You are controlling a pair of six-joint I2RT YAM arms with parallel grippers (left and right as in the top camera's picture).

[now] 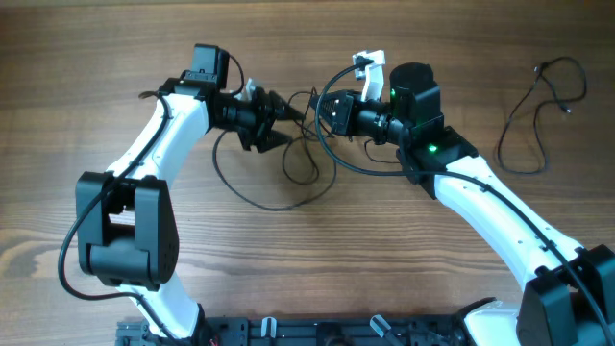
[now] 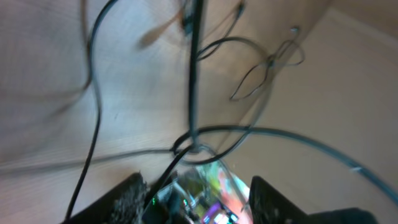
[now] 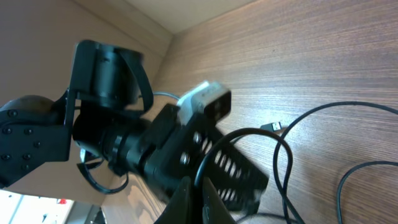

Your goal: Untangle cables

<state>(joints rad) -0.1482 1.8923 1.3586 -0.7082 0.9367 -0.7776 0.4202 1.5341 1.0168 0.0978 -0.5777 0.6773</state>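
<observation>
Black cables (image 1: 307, 144) knot between my 2 claws, strand running left-right: right claw (image 1: 315, 111) pinched shut on it, left claw (image 1: 288, 123) half open, straddling it, gripping nothing.

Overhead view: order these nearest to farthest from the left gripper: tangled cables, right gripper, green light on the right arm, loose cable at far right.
From the left gripper:
1. tangled cables, at its jaws, centre.
2. right gripper, just across, to the right.
3. green light, farther right.
4. loose cable, far right of the table.
</observation>
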